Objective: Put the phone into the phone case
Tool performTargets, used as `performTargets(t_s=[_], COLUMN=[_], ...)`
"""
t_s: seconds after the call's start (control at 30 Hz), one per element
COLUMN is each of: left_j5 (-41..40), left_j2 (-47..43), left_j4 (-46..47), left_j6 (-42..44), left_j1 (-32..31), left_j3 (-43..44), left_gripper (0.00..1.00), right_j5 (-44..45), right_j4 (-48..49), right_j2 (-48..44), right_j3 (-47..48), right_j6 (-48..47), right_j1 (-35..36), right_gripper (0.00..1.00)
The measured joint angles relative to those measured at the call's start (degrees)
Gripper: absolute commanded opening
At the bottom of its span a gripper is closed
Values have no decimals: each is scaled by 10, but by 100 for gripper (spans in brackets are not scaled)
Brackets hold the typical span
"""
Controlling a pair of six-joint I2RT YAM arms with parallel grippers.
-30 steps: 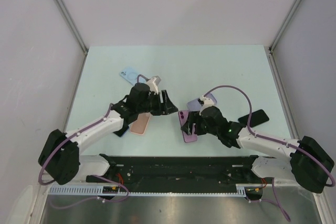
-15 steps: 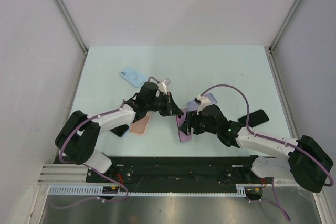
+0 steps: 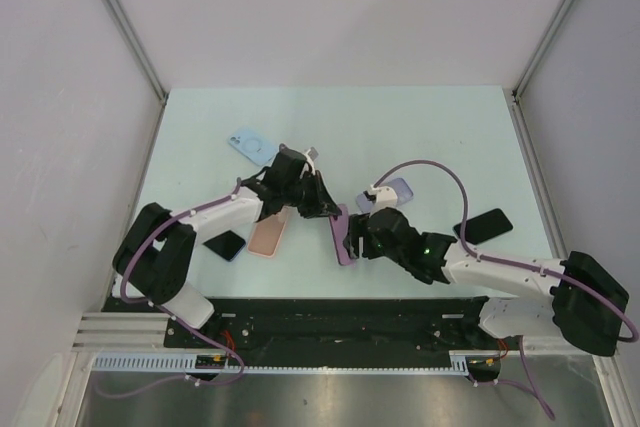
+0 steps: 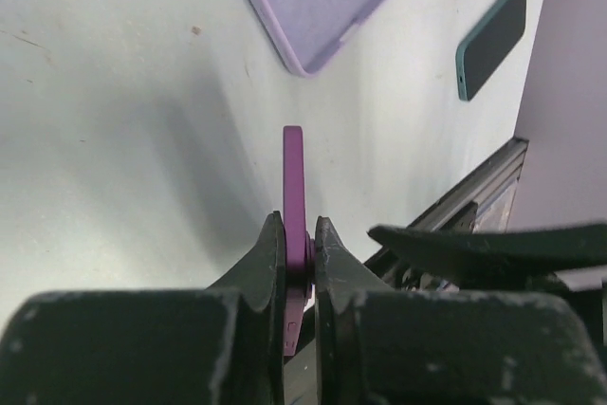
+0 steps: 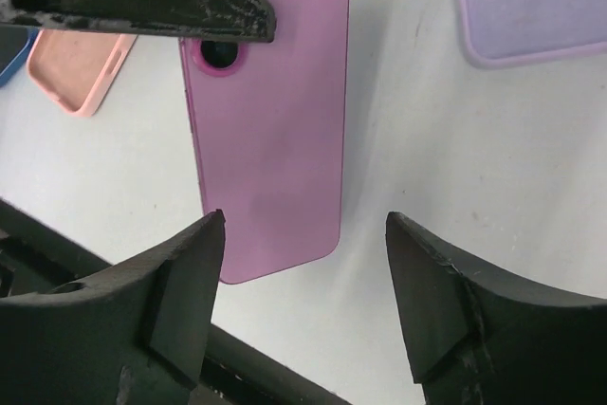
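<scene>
The purple phone shows its back and camera hole in the right wrist view and stands edge-on in the left wrist view. My left gripper is shut on its camera end. My right gripper is open, with one jaw on each side of the phone's other end. A lavender phone case lies just beyond, partly hidden by the right arm in the top view.
A pink case and a dark phone lie under the left arm. A light blue case lies farther back. Another dark phone lies at the right. The black rail runs along the near edge.
My left gripper has reached right to the purple phone and shut on its camera end. The phone has shifted slightly left. The right gripper stays open around it.
</scene>
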Motion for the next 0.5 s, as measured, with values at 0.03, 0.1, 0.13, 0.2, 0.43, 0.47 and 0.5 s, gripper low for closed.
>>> performTargets(t_s=[0.03,0.1,0.13,0.2,0.43,0.47,0.5], left_j5=[-9,-18,-20,-25,-28,-29,-31], left_j2=[2,8,12,21,43,43,43], left_j4=[-11,-23,-27,-33,-52,-54,-55], left_j6=[-5,-17,-24,-35,-56,-59,-60], left_j1=[2,5,6,7,8,8,8], left_j3=[9,23,27,33,35,35,35], left_gripper=[0,0,0,0,0,0,0], right_j5=[17,59,74,95,158,169,178], right_j4=[-13,-31,-35,-36,-48,-50,-51], right_j2=[7,30,39,54,137,152,167], right_j3=[13,42,53,64,92,99,107], right_j6=[3,9,10,16,41,41,42], right_j1=[10,37,49,71,115,120,124], right_gripper=[70,68,66,65,63,62,62])
